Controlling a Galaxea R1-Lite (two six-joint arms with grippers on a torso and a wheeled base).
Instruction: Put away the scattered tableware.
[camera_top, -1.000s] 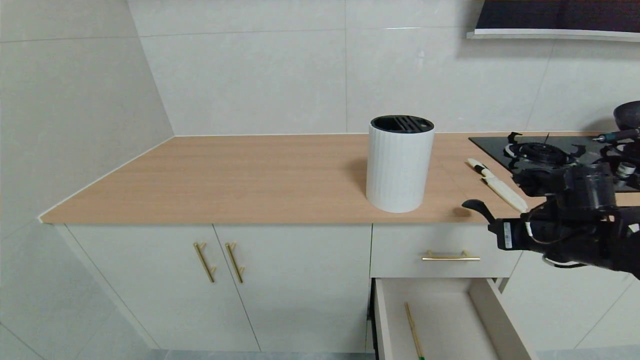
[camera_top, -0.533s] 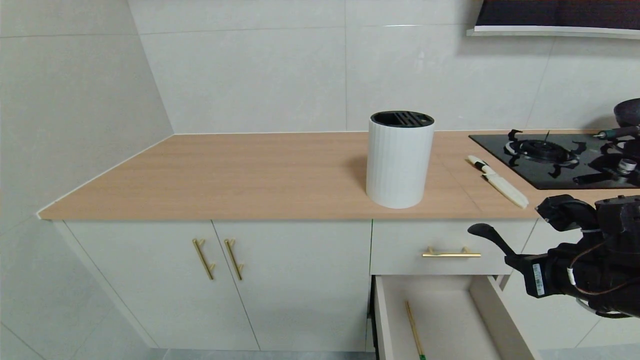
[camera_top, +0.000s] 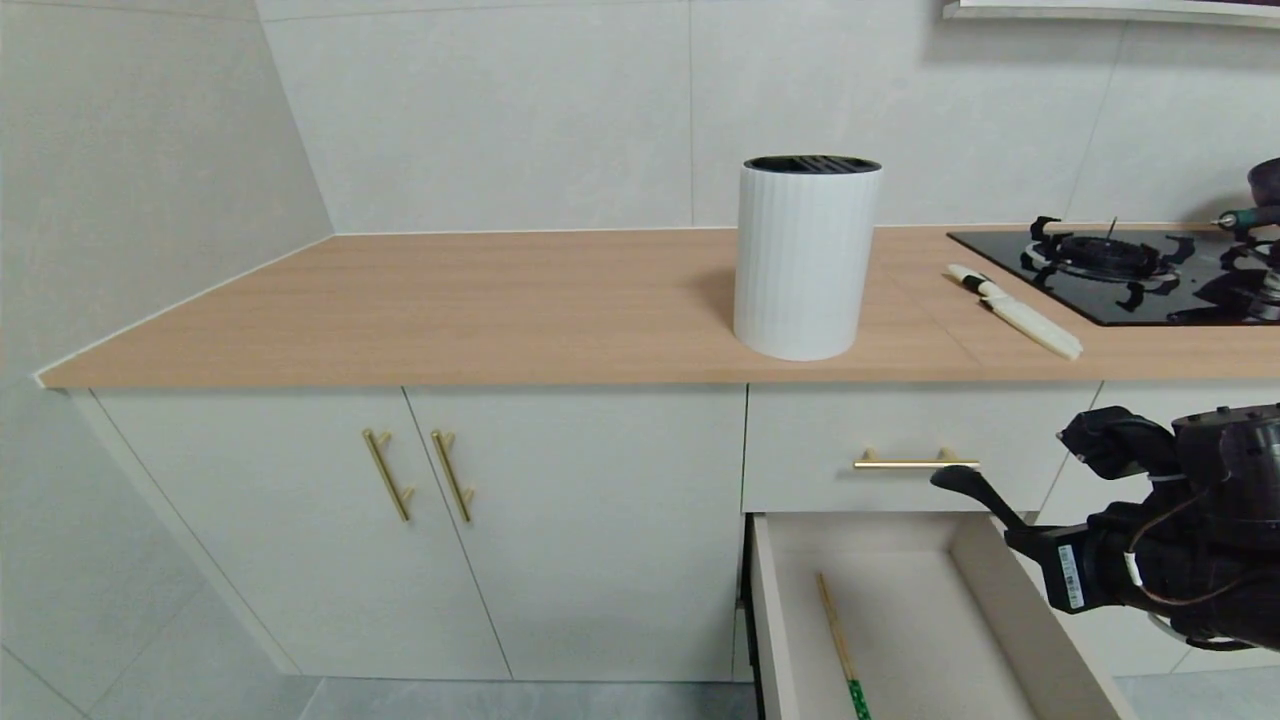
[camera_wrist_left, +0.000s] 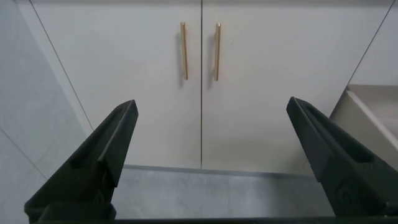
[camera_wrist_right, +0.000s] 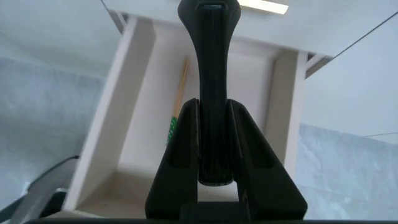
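Black slim-handled utensil (camera_wrist_right: 211, 62) sat clamped between the right gripper's (camera_wrist_right: 213, 115) closed fingers, above the open white drawer (camera_top: 775, 600) holding a wooden chopstick (camera_top: 838, 640); left gripper (camera_wrist_left: 211, 106) gaped wide, empty, facing white cabinet doors (camera_wrist_left: 261, 93).

The head camera stands before the cabinets, slightly above the tabletop (camera_top: 450, 310), facing forward and a little down. It spans from the left wall to the stove (camera_top: 1110, 270) at far right, with the open drawer (camera_top: 772, 610) near and low on the right. The left wrist camera sits low, looking level between its spread pincer (camera_wrist_left: 211, 109) at the double doors (camera_wrist_left: 199, 93), which the head view shares. The right wrist camera looks steeply down from close by, past its pincer (camera_wrist_right: 212, 106) clamped on a black utensil (camera_wrist_right: 211, 37), into that drawer, sharing its chopstick (camera_wrist_right: 177, 93) with the head view.
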